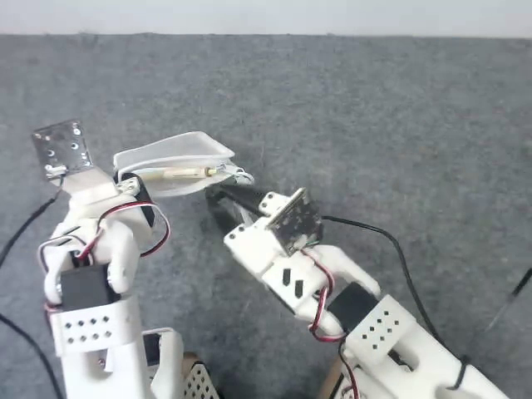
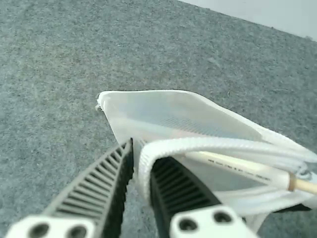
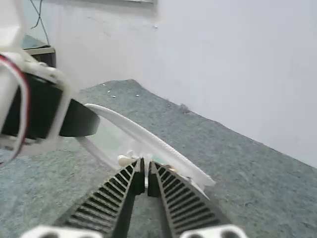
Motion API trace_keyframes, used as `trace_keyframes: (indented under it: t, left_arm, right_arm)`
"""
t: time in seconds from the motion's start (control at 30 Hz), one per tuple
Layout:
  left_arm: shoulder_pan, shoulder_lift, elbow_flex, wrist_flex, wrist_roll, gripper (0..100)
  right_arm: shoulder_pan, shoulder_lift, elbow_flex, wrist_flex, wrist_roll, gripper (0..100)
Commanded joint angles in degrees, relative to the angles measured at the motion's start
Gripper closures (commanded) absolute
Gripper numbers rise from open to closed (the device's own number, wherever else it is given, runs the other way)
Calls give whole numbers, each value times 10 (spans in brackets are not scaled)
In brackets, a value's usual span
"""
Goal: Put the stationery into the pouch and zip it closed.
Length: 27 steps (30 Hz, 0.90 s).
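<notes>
— Where is the pouch right now?
— The pouch [image 1: 179,154] is hanging mouth open above the grey table [image 1: 391,108], between the two arms. A cream pen [image 1: 187,173] is lying inside it, along the zip edge.
— And the grippers?
— The left gripper [image 2: 141,152] is pinching the zip rim at one end. The right gripper [image 3: 144,167] is pressing its fingers together at the other end; I cannot tell whether it is catching anything.
— Any room around it?
— Grey surface is stretching wide beyond the pouch's far edge and off toward the right arm's side. The table's back edge is lying well apart from the pouch.
</notes>
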Motion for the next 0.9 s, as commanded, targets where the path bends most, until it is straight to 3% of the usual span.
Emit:
trace_keyframes:
  t: [0.0,0.17,0.4,0.57,0.7,0.87]
  left_arm:
    - [0,-5,-8,-18,-4,987]
    - [0,-5,-8,-18,-4,987]
    - [1,-5,-8,-19,-4,987]
    - [1,-5,-8,-19,-4,987]
    - [1,-5,-8,-18,-4,987]
    - [1,-5,-8,-18,-4,987]
  right_arm:
    - [30,-12,-10,-23,-33,992]
    - [30,24,-16,-52,-42,992]
    - [29,188,-104,-58,-41,992]
    - [7,281,-133,-57,32,992]
    - [8,269,-135,-39,37,992]
    - [18,164,-138,74,35,989]
